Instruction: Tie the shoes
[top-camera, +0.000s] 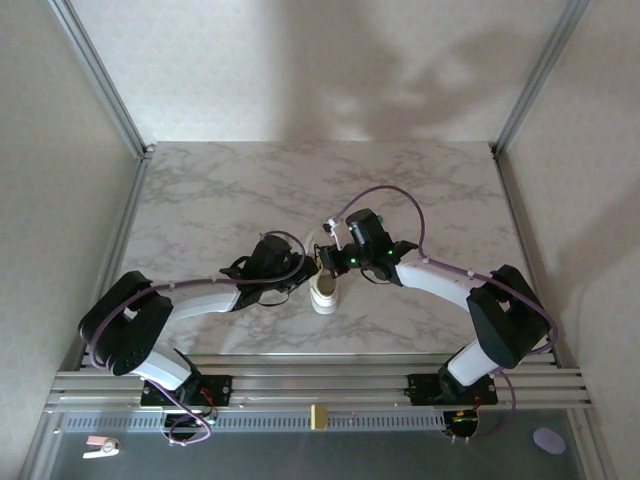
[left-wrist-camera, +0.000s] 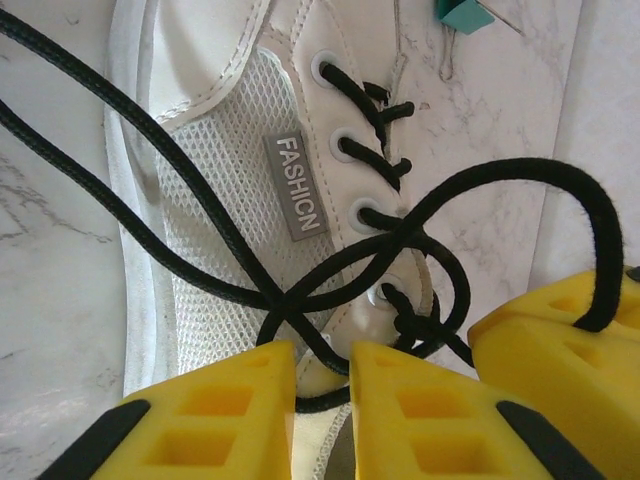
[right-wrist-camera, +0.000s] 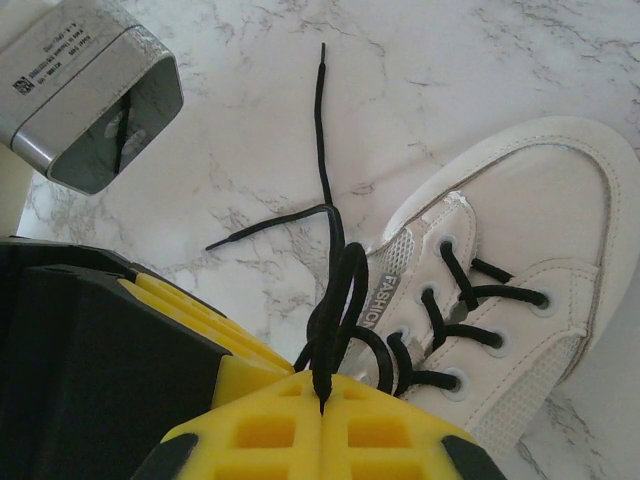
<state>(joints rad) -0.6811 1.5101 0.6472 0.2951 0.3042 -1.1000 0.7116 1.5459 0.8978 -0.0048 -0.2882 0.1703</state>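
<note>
Shoe (top-camera: 326, 296) sat mid-table (top-camera: 250, 190), between both grippers. Right gripper (right-wrist-camera: 320, 392) was clamped on a lace (right-wrist-camera: 338, 285) loop. Left gripper (left-wrist-camera: 322, 375) fingers stood slightly parted, close above the shoe.

A: Noting the sneaker (right-wrist-camera: 520, 200) upper: smooth white leather-look, faint sheen, stitched seams. And the side panel (left-wrist-camera: 215, 230)?
B: Open-weave white mesh cloth, matt. Its tag (left-wrist-camera: 297, 185) is grey and looks rubbery.
A: The laces (left-wrist-camera: 520, 172) are black woven cord, matt, slightly fuzzy. The eyelets (left-wrist-camera: 350, 147) are shiny, metal-looking.
B: The gripper fingers (left-wrist-camera: 220, 420) are matt yellow plastic. The table (right-wrist-camera: 480, 60) has a smooth marble-pattern top, low gloss. The frame rails (top-camera: 320, 385) are bare brushed aluminium.
</note>
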